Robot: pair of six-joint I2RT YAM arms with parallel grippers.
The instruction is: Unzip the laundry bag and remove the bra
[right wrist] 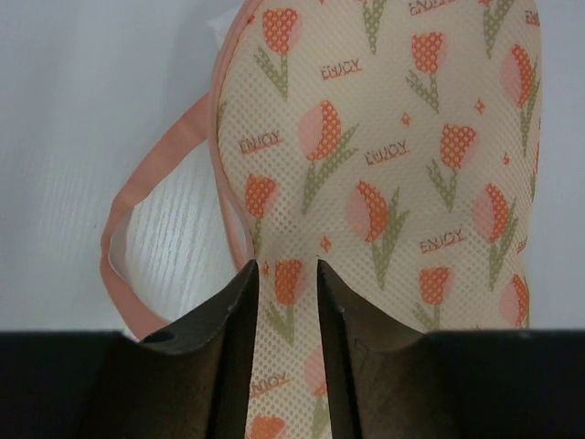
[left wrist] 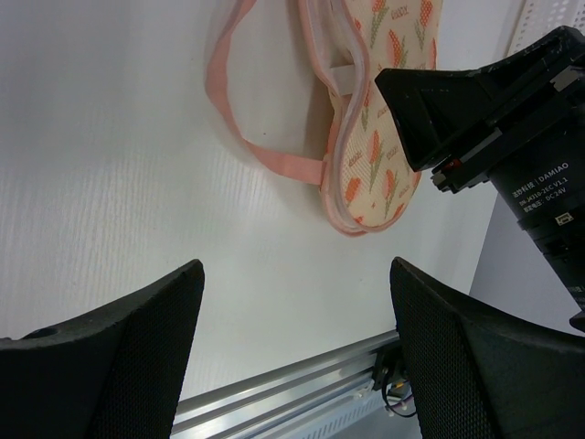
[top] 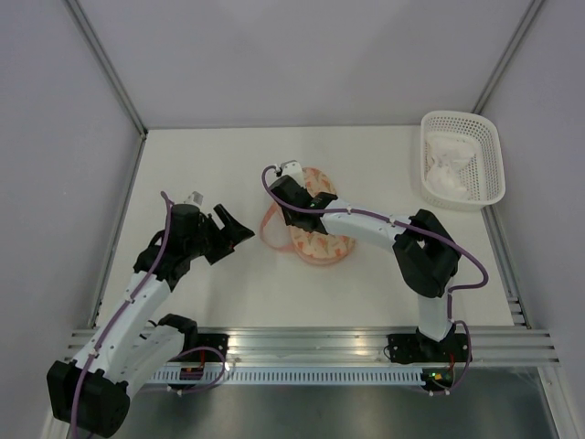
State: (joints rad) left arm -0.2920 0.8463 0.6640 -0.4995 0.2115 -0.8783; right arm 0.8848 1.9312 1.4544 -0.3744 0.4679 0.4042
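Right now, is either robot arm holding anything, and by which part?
The left tool is open, empty. The right tool sits nearly shut on the laundry bag; whether it pinches the fabric cannot be told.

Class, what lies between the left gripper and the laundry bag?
Only bare table and the laundry bag's own pink loop strap; the left wrist view shows it.

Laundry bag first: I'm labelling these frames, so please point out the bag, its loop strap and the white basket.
laundry bag [right wrist: 393, 183], right wrist view, tulip-printed mesh face.
loop strap [left wrist: 274, 158], left wrist view, lower bend.
white basket [top: 494, 163], top external view, right lattice wall.
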